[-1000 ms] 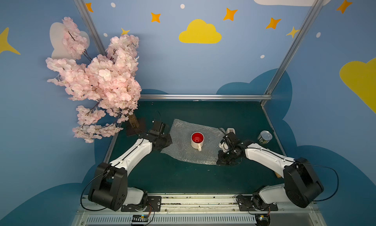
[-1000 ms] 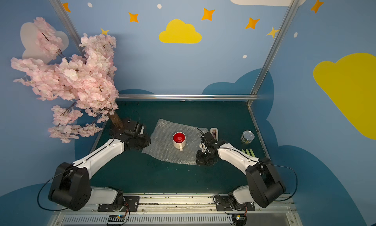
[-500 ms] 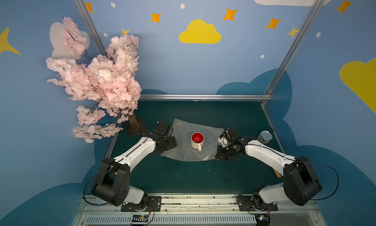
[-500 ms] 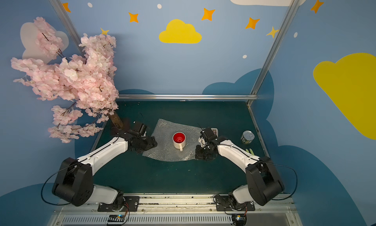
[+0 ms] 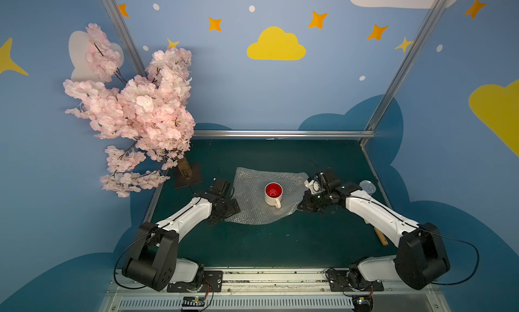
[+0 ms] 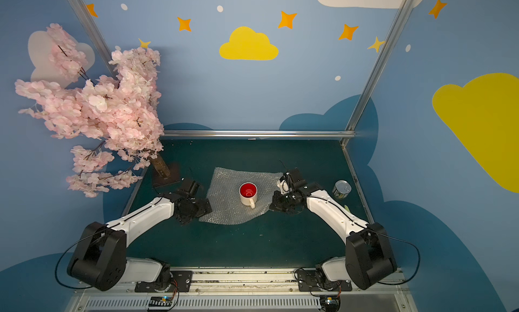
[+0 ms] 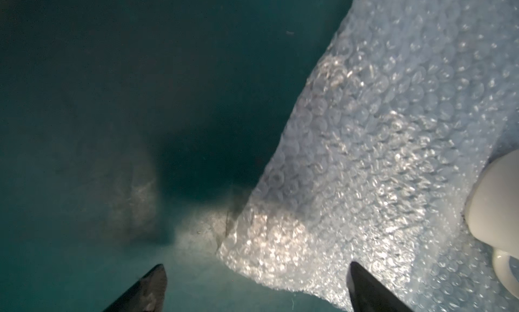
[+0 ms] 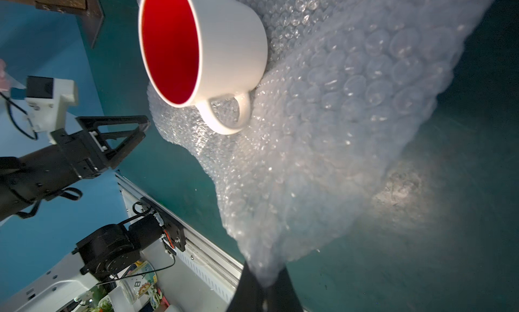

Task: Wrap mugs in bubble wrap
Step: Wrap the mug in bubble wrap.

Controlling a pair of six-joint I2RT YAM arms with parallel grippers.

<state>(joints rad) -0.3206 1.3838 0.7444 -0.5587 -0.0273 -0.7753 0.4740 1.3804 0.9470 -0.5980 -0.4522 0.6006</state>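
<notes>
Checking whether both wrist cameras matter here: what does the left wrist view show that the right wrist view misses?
Left wrist only: a close look between the open left gripper's fingertips, with a wrap corner lying free ahead. Right wrist only: the mug's red inside, and the right gripper shut on a raised wrap corner. Both: the wrap on the green table, with the mug's white side and handle.

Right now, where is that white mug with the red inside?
In a top view the mug stands upright near the middle of the bubble wrap, between the left gripper and the right gripper.
</notes>
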